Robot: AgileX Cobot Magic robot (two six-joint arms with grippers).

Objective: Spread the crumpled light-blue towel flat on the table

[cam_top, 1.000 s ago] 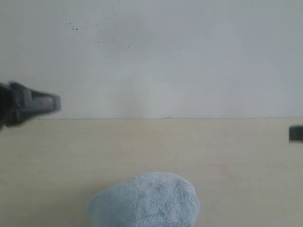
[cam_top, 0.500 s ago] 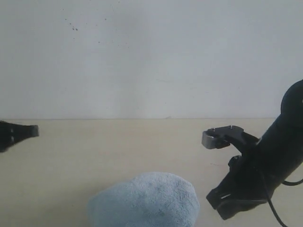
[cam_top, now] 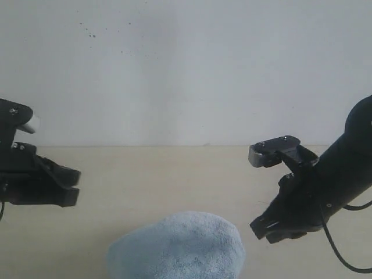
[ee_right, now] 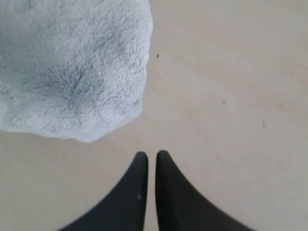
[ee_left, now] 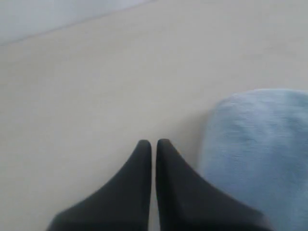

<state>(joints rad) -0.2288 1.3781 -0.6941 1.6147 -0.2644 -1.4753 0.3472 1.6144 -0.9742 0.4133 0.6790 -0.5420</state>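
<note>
Towel: the pale light-blue fluffy terry-cloth towel (cam_top: 177, 247) lies bunched in a rounded heap at the bottom centre of the exterior view, cut off by the lower edge of the frame. Neither hand touches it.
Table: the broad pale beige wood-look table (cam_top: 174, 174) fills the lower half of the exterior view and carries the towel.
Left arm: black, it enters at the left edge of the exterior view at mid-height and reaches right and slightly downward over the table.
Left hand: the left hand (cam_top: 74, 185) points toward the centre of the frame, up and to the left of the towel and apart from it. In the left wrist view its two black fingers (ee_left: 139, 168) are drawn together with only a thin slit between them and grip nothing. The towel's edge sits at the lower right of that frame, close beside them.
Right arm: black and thick, it comes in from the right edge of the exterior view and slants down to the left, with a grey-fronted block on top.
Right hand: the right hand (cam_top: 263, 231) points down and left, near the towel's right side without contact. In the right wrist view its fingers (ee_right: 137, 183) are pressed nearly together and grip nothing, and the towel fills the upper left of that frame.
Wall: an off-white speckled wall (cam_top: 186, 70) fills the upper half of the exterior view.
</note>
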